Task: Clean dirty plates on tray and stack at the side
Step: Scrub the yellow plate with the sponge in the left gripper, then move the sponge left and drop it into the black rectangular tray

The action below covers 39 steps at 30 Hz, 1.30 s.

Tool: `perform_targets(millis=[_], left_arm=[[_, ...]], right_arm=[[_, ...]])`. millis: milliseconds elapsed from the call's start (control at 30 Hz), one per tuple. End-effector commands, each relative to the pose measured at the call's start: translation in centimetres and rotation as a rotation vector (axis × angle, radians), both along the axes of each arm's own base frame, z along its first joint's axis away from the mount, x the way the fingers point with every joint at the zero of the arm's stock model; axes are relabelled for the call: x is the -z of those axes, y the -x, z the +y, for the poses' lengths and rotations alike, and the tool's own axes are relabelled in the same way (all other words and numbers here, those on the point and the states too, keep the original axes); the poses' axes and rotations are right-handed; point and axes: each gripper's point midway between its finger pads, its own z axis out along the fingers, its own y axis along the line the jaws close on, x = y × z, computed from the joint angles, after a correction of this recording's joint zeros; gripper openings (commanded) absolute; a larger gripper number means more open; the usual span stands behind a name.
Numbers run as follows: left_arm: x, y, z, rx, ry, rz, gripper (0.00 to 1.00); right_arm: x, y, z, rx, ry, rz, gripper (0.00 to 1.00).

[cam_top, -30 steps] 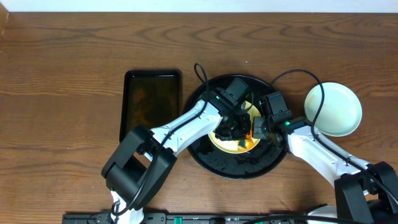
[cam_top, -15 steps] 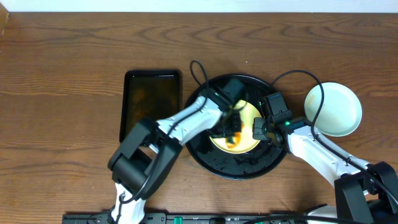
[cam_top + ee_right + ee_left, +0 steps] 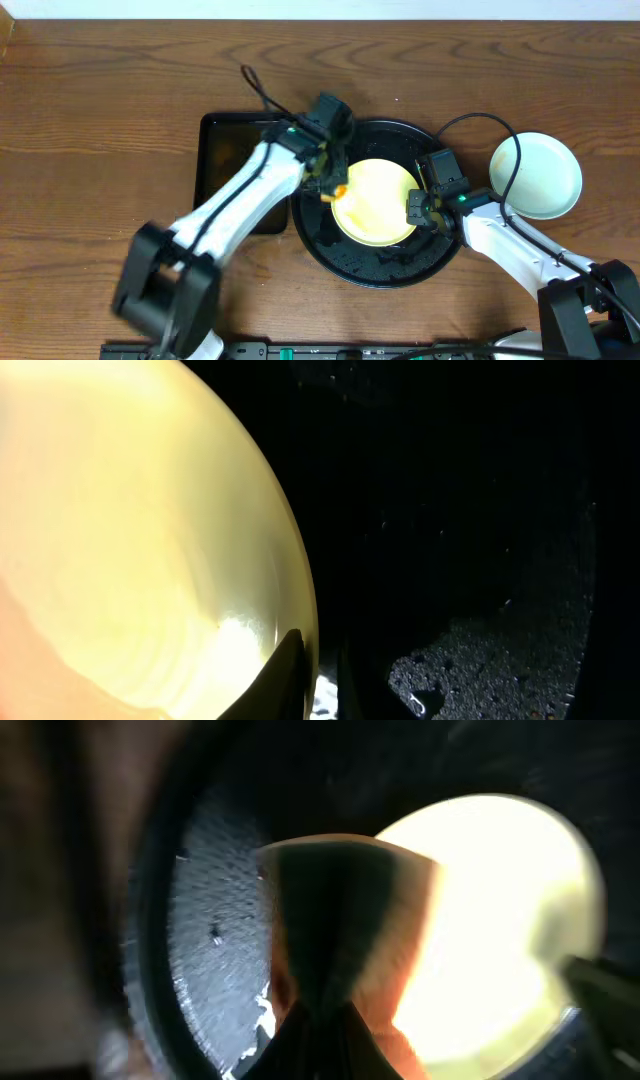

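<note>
A pale yellow plate (image 3: 375, 203) lies in the round black tray (image 3: 330, 248); its face looks clean. My right gripper (image 3: 415, 208) is shut on the plate's right rim, with one finger over the edge in the right wrist view (image 3: 300, 675), where the plate (image 3: 130, 530) fills the left side. My left gripper (image 3: 330, 183) is shut on an orange sponge (image 3: 341, 191) at the plate's left edge, above the tray's left side. The left wrist view is blurred and shows the sponge (image 3: 340, 910), the plate (image 3: 500, 920) and the tray floor (image 3: 215, 950). A pale mint-white plate (image 3: 540, 175) sits on the table to the right.
A smaller rectangular black tray (image 3: 240, 165) lies left of the round tray, under my left arm. Dark crumbs lie on the round tray's floor in front of the plate (image 3: 395, 258) and show in the right wrist view (image 3: 490, 660). Cables loop over both arms.
My left gripper has swept left with the sponge, from the plate's centre to its left edge. The plate's face is now uncovered. My right gripper has stayed on the rim.
</note>
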Motion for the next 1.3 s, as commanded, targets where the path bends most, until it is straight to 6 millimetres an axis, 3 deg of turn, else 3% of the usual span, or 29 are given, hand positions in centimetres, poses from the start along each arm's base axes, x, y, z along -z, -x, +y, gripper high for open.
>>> perform_targets(millis=[0, 100, 367, 600, 700, 833, 933, 1000, 1033, 1067, 1100, 1167, 1267], left_arm=[[-4.5, -0.8, 3.8, -0.058, -0.078, -0.143, 0.07], [-5.8, -1.0, 8.0, -0.142, -0.189, -0.179, 0.07], [-4.6, -2.3, 14.4, -0.302, -0.248, -0.120, 0.07], [1.2, -3.9, 15.5, -0.196, -0.157, 0.008, 0.08], [4.1, -4.5, 14.6, -0.073, 0.000, 0.072, 0.07], [5.9, -4.1, 13.8, 0.071, 0.124, 0.105, 0.07], [7.1, -3.8, 14.8, 0.103, 0.114, 0.127, 0.08], [8.2, -3.7, 16.4, 0.082, 0.043, 0.147, 0.08], [9.2, -3.3, 19.8, -0.004, -0.131, 0.190, 0.07], [9.3, -3.1, 21.3, -0.071, -0.209, 0.206, 0.07], [9.2, -2.6, 24.2, -0.211, -0.363, 0.225, 0.07], [8.9, -2.2, 25.5, -0.290, -0.434, 0.237, 0.07], [9.0, -1.9, 24.8, -0.341, -0.395, 0.253, 0.07]], right_arm=[[-0.1, -0.3, -0.7, 0.020, 0.014, -0.013, 0.15], [-0.2, -0.5, -0.4, 0.015, -0.003, -0.019, 0.23], [-0.3, -0.1, 1.6, -0.029, -0.086, -0.003, 0.22], [-0.3, 0.1, 1.8, -0.038, -0.084, 0.002, 0.21], [-0.2, 0.2, 1.7, -0.037, -0.081, 0.009, 0.20], [-0.1, 0.4, 1.6, -0.036, -0.078, 0.016, 0.20], [-0.1, 0.4, 1.6, -0.036, -0.079, 0.016, 0.19], [-0.1, 0.4, 1.6, -0.036, -0.079, 0.015, 0.19], [-0.1, 0.4, 1.6, -0.036, -0.078, 0.017, 0.18], [-0.1, 0.4, 1.6, -0.036, -0.077, 0.019, 0.18], [-0.1, 0.4, 1.6, -0.036, -0.077, 0.019, 0.18], [-0.1, 0.4, 1.6, -0.035, -0.078, 0.018, 0.18], [-0.1, 0.5, 1.6, -0.035, -0.077, 0.019, 0.17]])
